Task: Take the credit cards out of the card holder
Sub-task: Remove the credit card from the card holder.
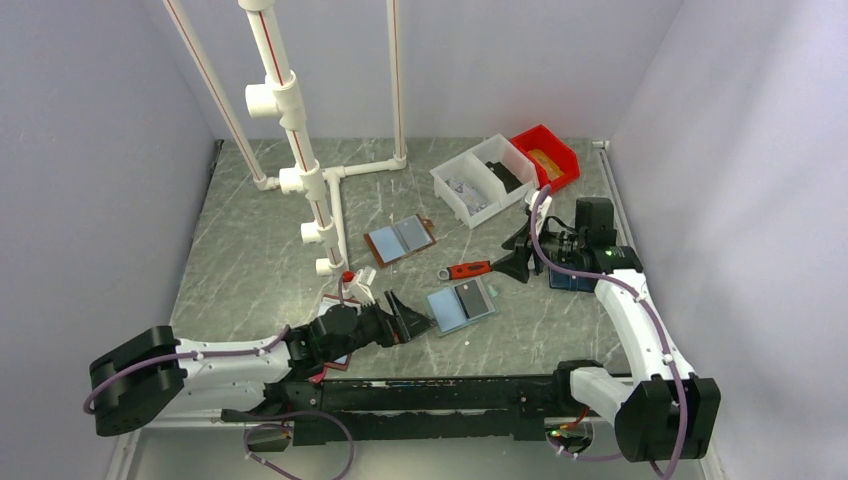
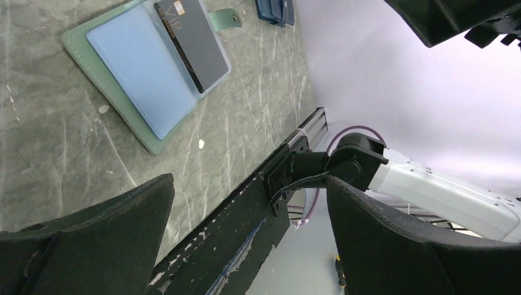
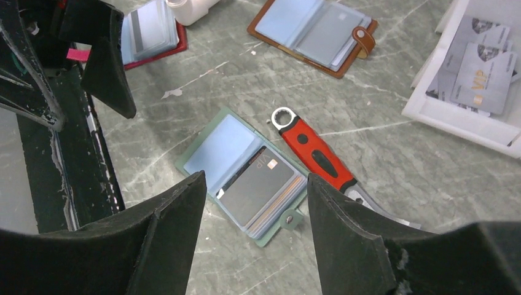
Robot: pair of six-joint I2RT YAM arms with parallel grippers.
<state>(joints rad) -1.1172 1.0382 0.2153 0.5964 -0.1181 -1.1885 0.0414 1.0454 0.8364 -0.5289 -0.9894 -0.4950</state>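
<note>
Lying open: the card holder [image 1: 461, 305] is flat on the table [image 1: 250, 270], toward the near edge and a little right of the middle, between the two end effectors.
Credit cards: the credit cards [image 3: 258, 187] sit stacked in one panel of the holder. A dark one marked VIP is on top, with tan edges showing beneath it. The other panel shows only pale blue.
Left end effector: the left end effector [image 2: 249, 184] is low over the table just beside the holder's near-left side, with its fingers spread wide and nothing between them.
Right end effector: the right end effector [image 3: 255, 179] hangs off the holder's far-right side, fingers well apart, gripping nothing.
In the way: a red-handled wrench [image 3: 316, 157] lies just beside the holder's far edge, between it and the right end effector.
Around: a brown-edged folder [image 1: 400, 238] lies open farther back. A maroon-edged folder [image 3: 150, 34] is partly under the left arm. A white two-compartment bin [image 1: 483, 178] holding silver cards and a red bin [image 1: 546, 155] sit toward the far right corner. A white pipe frame [image 1: 300, 150] stands far left.
Materials: the holder has a soft mint-green rim, a snap tab and clear sleeves. The table is grey and marbled. The wrench has a bare metal ring end. The fingers are matte black wedges.
</note>
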